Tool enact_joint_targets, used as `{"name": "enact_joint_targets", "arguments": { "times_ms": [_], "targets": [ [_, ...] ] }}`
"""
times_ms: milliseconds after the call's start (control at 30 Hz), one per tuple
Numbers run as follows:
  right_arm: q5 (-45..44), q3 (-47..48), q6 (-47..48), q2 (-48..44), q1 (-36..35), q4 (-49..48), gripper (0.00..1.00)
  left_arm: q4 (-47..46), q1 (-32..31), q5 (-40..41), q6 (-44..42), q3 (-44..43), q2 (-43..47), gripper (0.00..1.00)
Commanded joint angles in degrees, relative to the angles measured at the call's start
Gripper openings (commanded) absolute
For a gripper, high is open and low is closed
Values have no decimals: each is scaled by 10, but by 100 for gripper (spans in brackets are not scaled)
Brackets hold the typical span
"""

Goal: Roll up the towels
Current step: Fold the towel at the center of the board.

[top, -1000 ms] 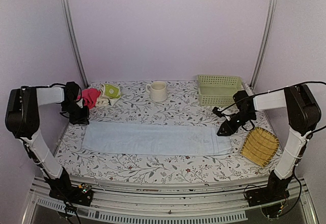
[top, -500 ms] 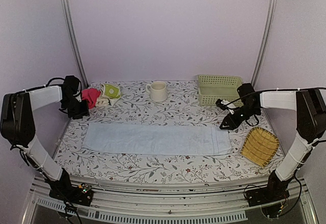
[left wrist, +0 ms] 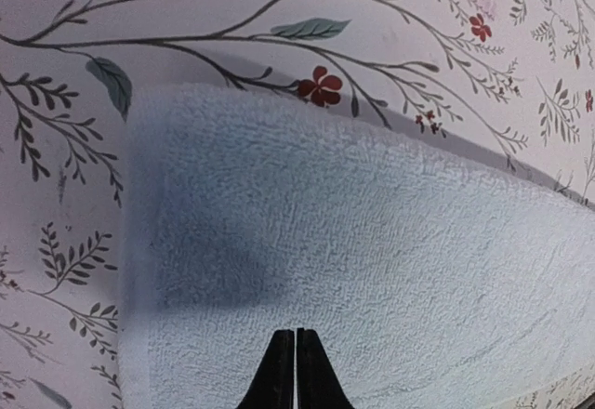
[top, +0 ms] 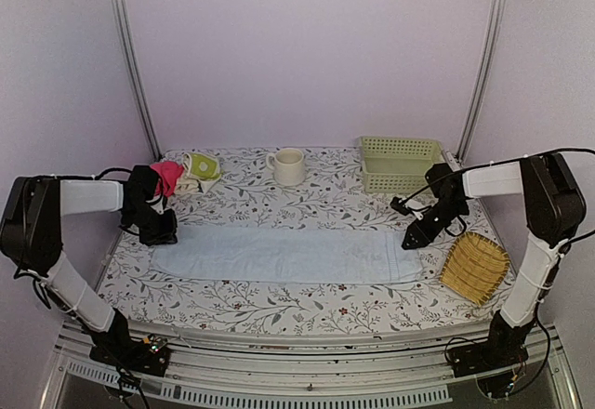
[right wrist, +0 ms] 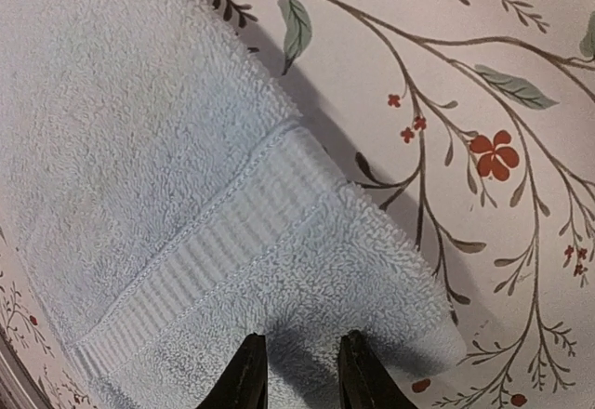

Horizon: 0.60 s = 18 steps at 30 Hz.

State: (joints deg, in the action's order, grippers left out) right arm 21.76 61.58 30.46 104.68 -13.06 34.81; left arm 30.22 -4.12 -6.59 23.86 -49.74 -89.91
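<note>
Top view, blue towel [top: 284, 254]: lies flat, spread lengthwise across the middle of the table [top: 279, 309].
Top view, small towel [top: 200, 169]: bunched at far left, well apart from the blue towel.
Top view, left gripper [top: 160, 234]: at the blue towel's left end.
Top view, right gripper [top: 411, 240]: at its right end, near the tray [top: 475, 267].
Left wrist, fingers [left wrist: 284, 376]: pressed together over the terry, near the left edge.
Right wrist, fingers [right wrist: 249, 376]: a little apart, tips at the towel's corner, beside its woven band.
</note>
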Motion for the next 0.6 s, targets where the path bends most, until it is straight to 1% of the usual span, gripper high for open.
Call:
{"name": "enact_joint_targets", "arguments": {
  "times_ms": [0, 100, 267, 333, 400, 467, 567],
  "targets": [
    [-94, 37, 4, 37, 1, 6, 30, -43, -17, -36, 7, 10, 24, 7],
    [-155, 71, 9, 70, 5, -2, 28, -48, -21, -52, 5, 10, 32, 9],
    [-213, 170, 12, 126, 17, -10, 27, -57, -39, -78, -8, -2, 42, 11],
    [-195, 200, 9, 127, 17, 3, 27, -56, -45, -84, -11, -9, 43, 13],
    [-161, 211, -3, 109, 17, 27, 28, -51, -51, -87, -13, -15, 43, 14],
    [-129, 200, -12, 85, 16, 45, 30, -50, -57, -85, -11, -17, 46, 15],
    [-107, 165, -22, 46, 17, 59, 33, -55, -68, -86, -7, -17, 51, 16]
  ]
}}
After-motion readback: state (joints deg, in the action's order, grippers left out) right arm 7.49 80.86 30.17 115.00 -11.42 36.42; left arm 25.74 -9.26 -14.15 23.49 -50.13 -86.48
